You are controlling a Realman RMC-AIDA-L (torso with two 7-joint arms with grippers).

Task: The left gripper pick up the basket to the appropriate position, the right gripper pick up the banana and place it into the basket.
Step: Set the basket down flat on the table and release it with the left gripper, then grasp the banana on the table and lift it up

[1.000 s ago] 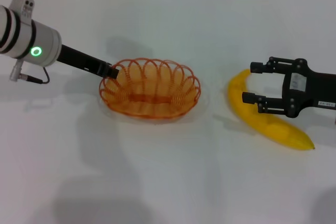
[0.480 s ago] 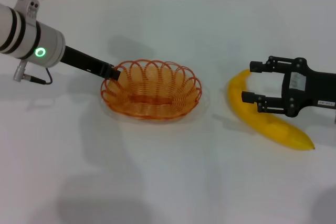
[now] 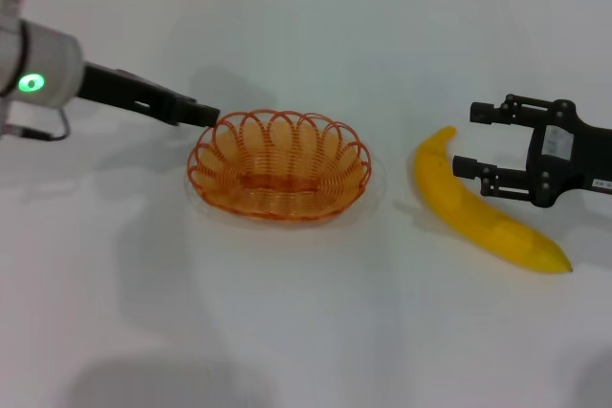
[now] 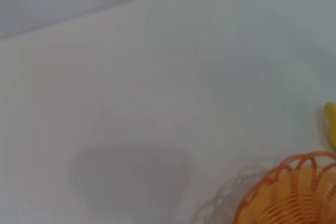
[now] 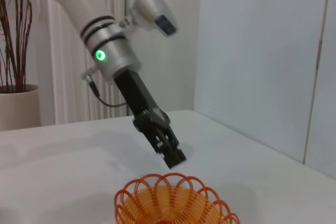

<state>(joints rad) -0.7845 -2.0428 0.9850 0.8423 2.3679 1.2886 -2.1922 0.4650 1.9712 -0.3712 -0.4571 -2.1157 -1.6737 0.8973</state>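
A: The basket (image 3: 278, 166) sits on the white table (image 3: 316, 332), centre-left in the head view, and the left gripper (image 3: 206, 118) hangs just off its far-left rim; from the right wrist camera, that gripper (image 5: 173, 158) looks to be above the rim, not on it

B: Can its grip be read?

A: Its fingers look drawn together into a narrow tip with nothing between them, so the basket seems to be standing free

B: And the other side?

A: The right gripper (image 3: 478, 139) is spread wide, one fingertip above the other in the head view, just beside the banana (image 3: 478, 210). The banana lies flat on the table, well right of the basket, one tip toward the basket side and the other running off toward the near right. No finger touches it

B: So which step is in hand?

A: Judging by the layout, the basket looks placed and the banana pick is the step in hand

B: What does the next move call for?

A: Probably the right gripper carrying its open fingers over the banana's thick middle, straddling it, then closing. That smooth curved skin could slip or roll if caught near a tip
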